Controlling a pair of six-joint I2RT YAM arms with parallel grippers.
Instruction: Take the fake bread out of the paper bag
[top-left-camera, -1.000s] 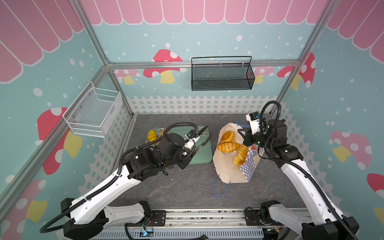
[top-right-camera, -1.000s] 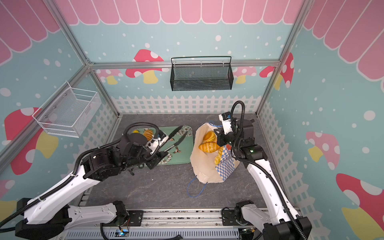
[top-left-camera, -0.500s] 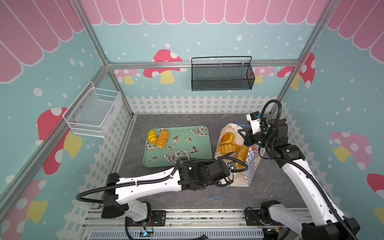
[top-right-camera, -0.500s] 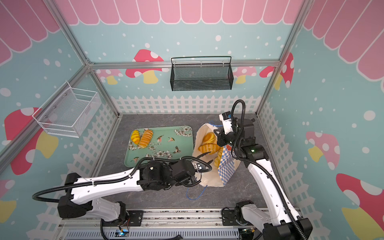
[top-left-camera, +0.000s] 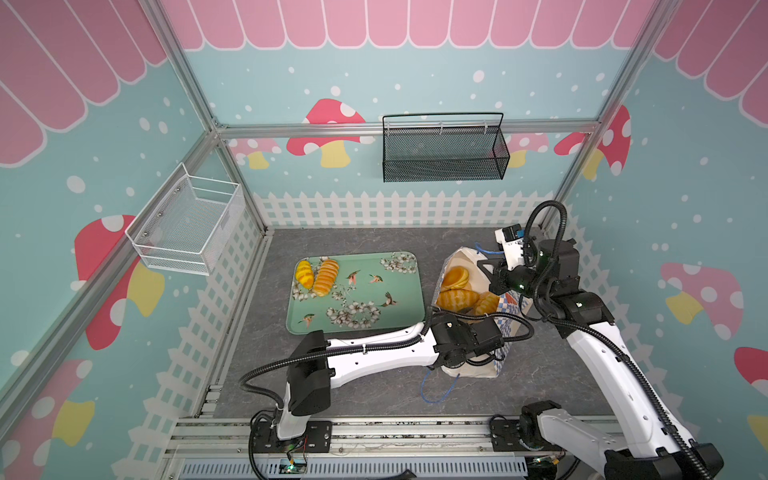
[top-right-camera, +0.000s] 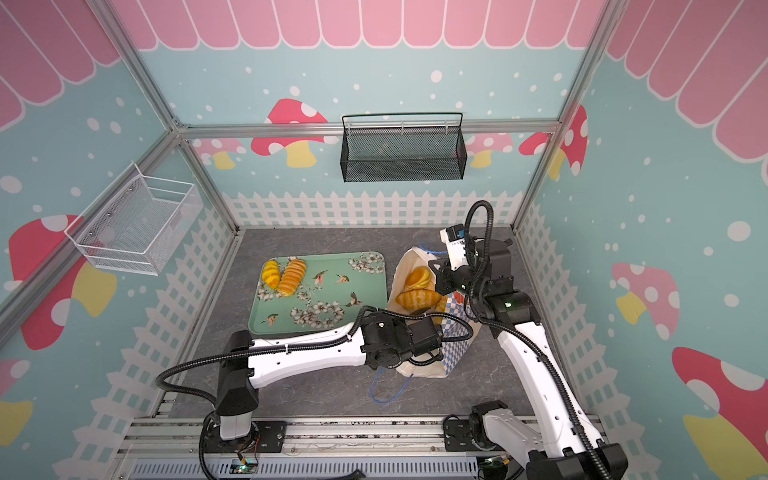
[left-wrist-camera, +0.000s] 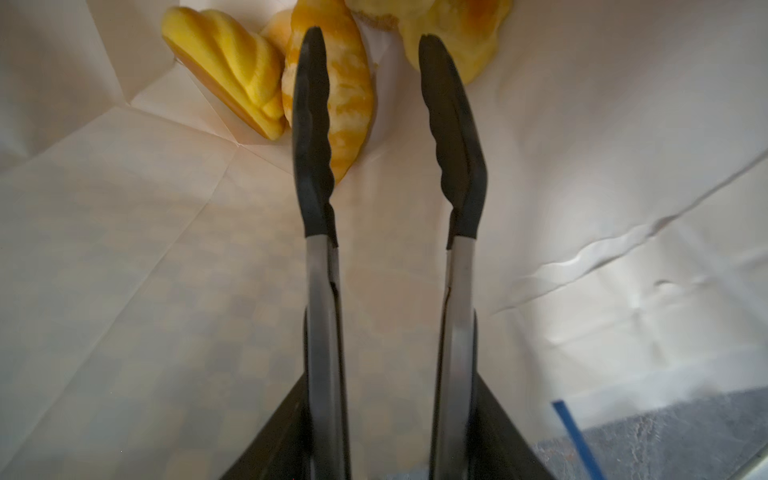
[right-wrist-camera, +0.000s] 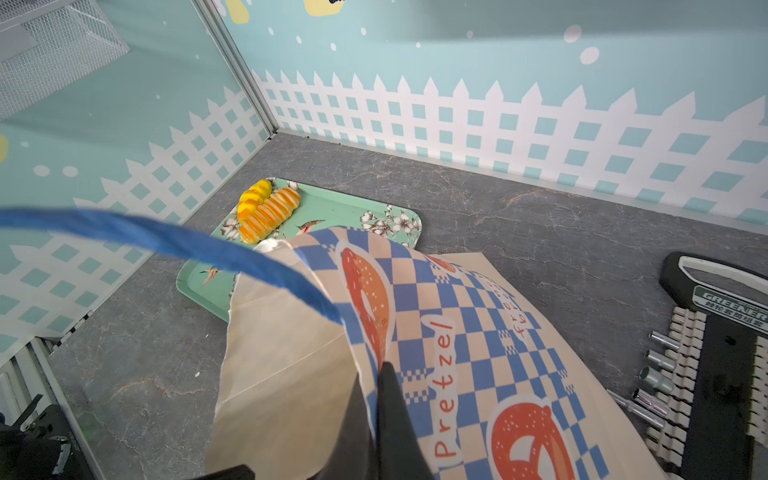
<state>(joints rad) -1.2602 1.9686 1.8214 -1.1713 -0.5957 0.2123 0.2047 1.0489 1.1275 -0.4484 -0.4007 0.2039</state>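
We find both top views bright and evenly lit from above, with only faint, soft shadows on the grey tabletop (top-left-camera: 365, 241) and no glare. The left wrist view is dimmer and warmer. It looks into the paper bag (left-wrist-camera: 124, 270), where daylight glows through the paper wall to one side of the tongs (left-wrist-camera: 322, 291). The tong arms are sharp, and the fake bread (left-wrist-camera: 353, 83) past their tips is soft. In the right wrist view, the blue cord handle (right-wrist-camera: 166, 239) nearest the lens is out of focus.
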